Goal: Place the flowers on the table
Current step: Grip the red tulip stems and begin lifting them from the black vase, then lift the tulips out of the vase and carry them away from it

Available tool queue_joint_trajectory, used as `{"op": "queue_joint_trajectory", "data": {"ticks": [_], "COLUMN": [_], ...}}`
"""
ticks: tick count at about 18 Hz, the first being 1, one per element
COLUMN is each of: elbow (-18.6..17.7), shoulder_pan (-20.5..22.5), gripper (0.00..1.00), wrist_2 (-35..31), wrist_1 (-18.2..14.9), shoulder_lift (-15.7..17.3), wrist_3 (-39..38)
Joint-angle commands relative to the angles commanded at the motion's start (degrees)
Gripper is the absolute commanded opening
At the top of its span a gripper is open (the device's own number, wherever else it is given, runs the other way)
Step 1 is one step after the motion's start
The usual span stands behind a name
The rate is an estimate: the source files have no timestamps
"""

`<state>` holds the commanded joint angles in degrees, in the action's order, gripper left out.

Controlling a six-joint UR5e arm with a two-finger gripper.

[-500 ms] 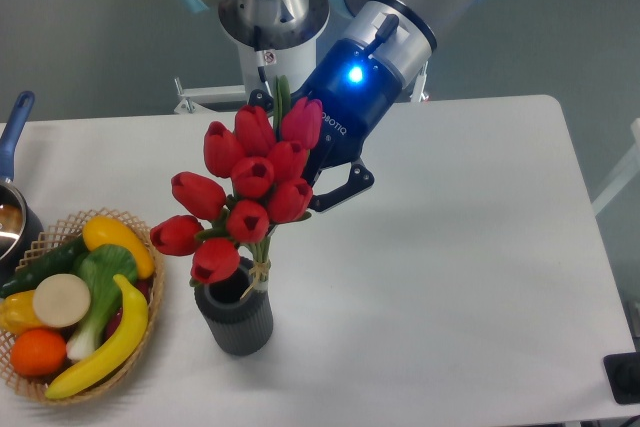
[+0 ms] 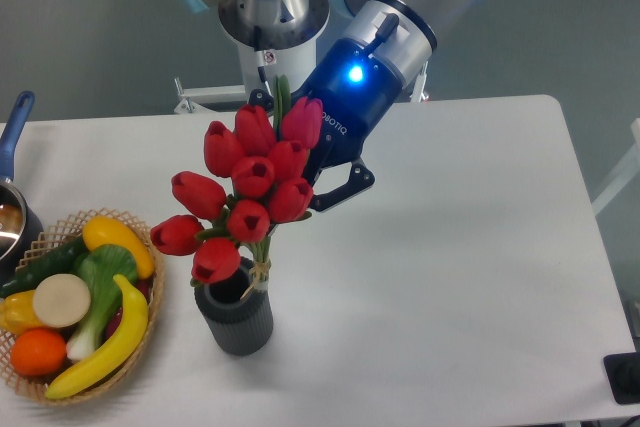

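The flowers (image 2: pixel 250 182), a bunch of red tulips tied at the stems, are held up above a dark grey ribbed vase (image 2: pixel 236 319) on the white table (image 2: pixel 450 247). My gripper (image 2: pixel 298 209) reaches down from the upper right, right behind the blooms. One black finger (image 2: pixel 345 185) shows at the right of the bunch, angled in toward it. The tulips hide the other finger and both tips, so I cannot tell whether the jaws are closed on the bunch.
A wicker basket (image 2: pixel 130 222) of toy fruit and vegetables sits at the front left, close to the vase. A pot with a blue handle (image 2: pixel 14 127) is at the left edge. The robot base (image 2: pixel 270 27) stands behind the table.
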<state>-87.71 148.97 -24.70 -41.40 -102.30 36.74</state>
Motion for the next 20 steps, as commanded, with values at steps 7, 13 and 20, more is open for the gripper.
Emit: {"op": "queue_joint_trajectory", "data": {"ticks": [7, 13, 20], "elbow": [-0.3, -1.3, -4.4], "shoulder_pan": [0.1, 1.8, 6.5], "gripper": [0.4, 0.4, 0.4], "wrist_2": [-1.1, -9.5, -17.3], "wrist_1": [-0.2, 0.0, -0.4], "shoulder_lift": [0.4, 1.0, 4.2], "wrist_3": [0.1, 0.7, 2.8]}}
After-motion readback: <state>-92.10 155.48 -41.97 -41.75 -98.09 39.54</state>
